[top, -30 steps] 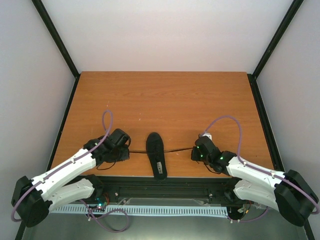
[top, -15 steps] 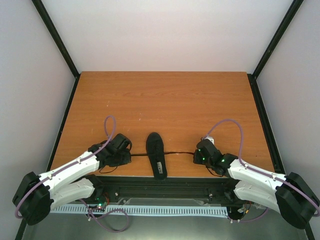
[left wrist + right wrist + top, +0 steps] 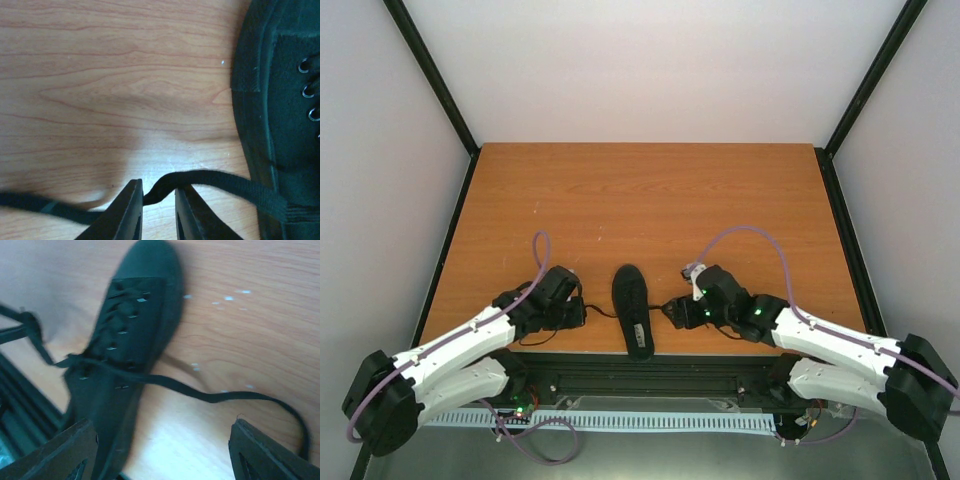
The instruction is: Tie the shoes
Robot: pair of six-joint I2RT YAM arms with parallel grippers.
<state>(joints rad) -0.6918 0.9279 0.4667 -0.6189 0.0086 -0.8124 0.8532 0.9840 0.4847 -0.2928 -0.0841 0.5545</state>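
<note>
The black shoe [image 3: 632, 310] lies near the table's front edge, toe pointing away. My left gripper [image 3: 582, 312] sits just left of it. In the left wrist view the left gripper [image 3: 158, 187] has its jaws slightly parted, and the left lace [image 3: 225, 182] runs from the shoe [image 3: 280, 125] and kinks loosely between them. My right gripper [image 3: 672, 312] is just right of the shoe. The right wrist view shows the right gripper [image 3: 162, 430] wide open and holding nothing. The right lace [image 3: 210, 396] lies slack on the wood beyond its fingertips, leading from the shoe [image 3: 130, 340].
The wooden table [image 3: 650, 200] stretches away behind the shoe. A black rail [image 3: 650, 365] runs along the near edge just below the shoe's heel. White enclosure walls with black posts close in the table on three sides.
Both grippers have moved inward toward the shoe, so the taut laces went slack. The right gripper opened wide and let go of its lace. The left jaws parted a little.
</note>
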